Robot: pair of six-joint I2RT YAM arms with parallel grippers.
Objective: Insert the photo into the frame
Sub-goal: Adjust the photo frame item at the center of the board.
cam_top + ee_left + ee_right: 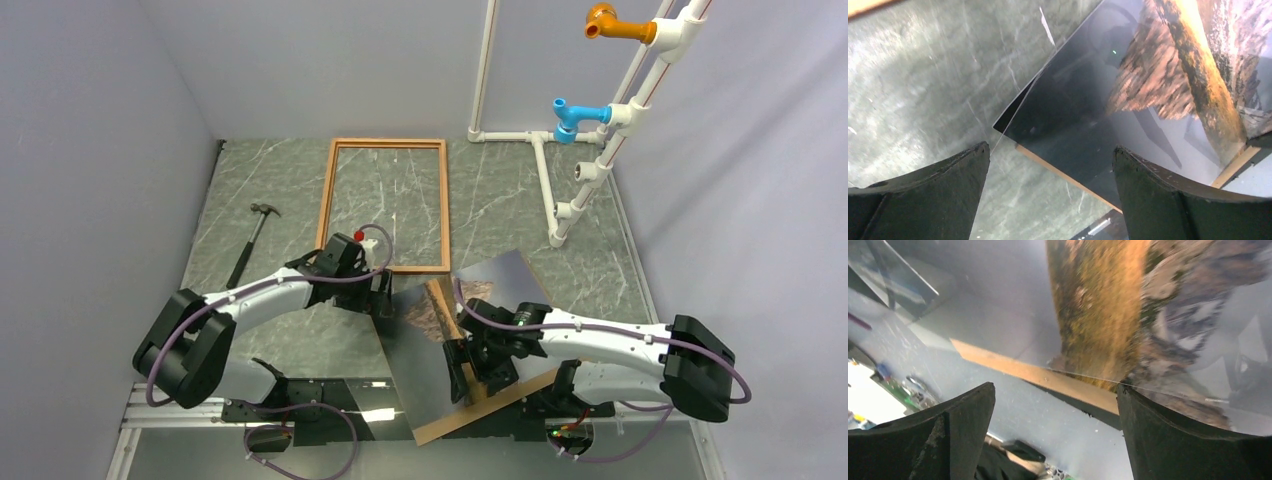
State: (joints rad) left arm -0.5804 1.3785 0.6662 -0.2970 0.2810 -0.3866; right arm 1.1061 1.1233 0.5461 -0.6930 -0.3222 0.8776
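Note:
The photo [415,350], a glossy mountain print, lies tilted near the table's front centre on a plain brown backing board [470,415]. The reddish-brown frame [330,200] lies flat and empty further back. My left gripper [383,303] is open at the photo's left corner. In the left wrist view [1050,150] that corner [1083,115] lies just ahead of the jaws, with the board's edge [1063,177] beneath. My right gripper [462,375] is open over the photo's near right part. In the right wrist view [1055,387] the print [1098,305] and board [1013,365] lie ahead.
A hammer [250,245] lies at the left of the table. A white pipe rack [590,150] with a blue fitting [575,115] and an orange fitting [610,22] stands at the back right. Grey walls close in both sides.

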